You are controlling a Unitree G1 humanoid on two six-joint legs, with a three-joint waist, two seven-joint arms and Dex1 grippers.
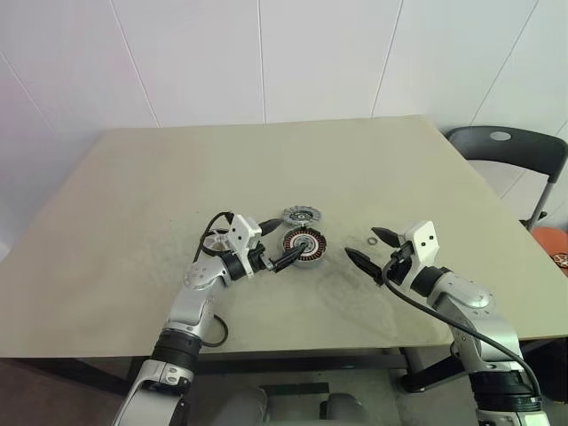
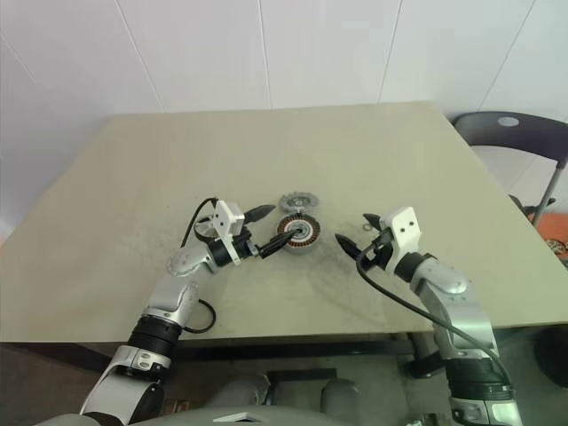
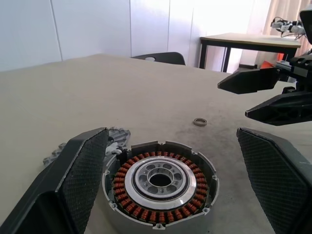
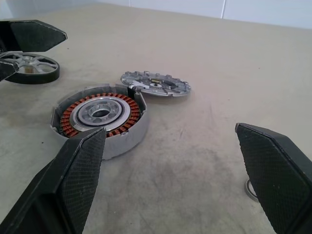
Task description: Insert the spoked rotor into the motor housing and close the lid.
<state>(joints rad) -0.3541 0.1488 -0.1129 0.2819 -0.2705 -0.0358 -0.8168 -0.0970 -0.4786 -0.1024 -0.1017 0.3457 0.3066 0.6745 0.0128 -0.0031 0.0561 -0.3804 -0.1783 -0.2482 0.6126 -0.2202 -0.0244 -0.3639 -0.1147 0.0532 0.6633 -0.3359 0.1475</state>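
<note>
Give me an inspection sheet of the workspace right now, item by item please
Surface: beige table, faint smudges.
Job's things: motor housing open, copper windings showing; lid flat just behind it; spoked rotor lying apart, by the left arm.
Clutter: small metal ring loose near the right gripper.
Grippers: left gripper open near the housing; right gripper open, holding nothing.
Cables: black cable along the right arm.
Surroundings: white wall, dark chair at the right.

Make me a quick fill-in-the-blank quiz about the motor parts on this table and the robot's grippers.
1. The motor housing is ringed with ____-coloured windings.
2. The left gripper's jaws stand ____ near the housing.
3. The lid lies flat on the ____.
4. The spoked rotor is ____ the housing.

Missing words: copper; open; table; outside
</note>
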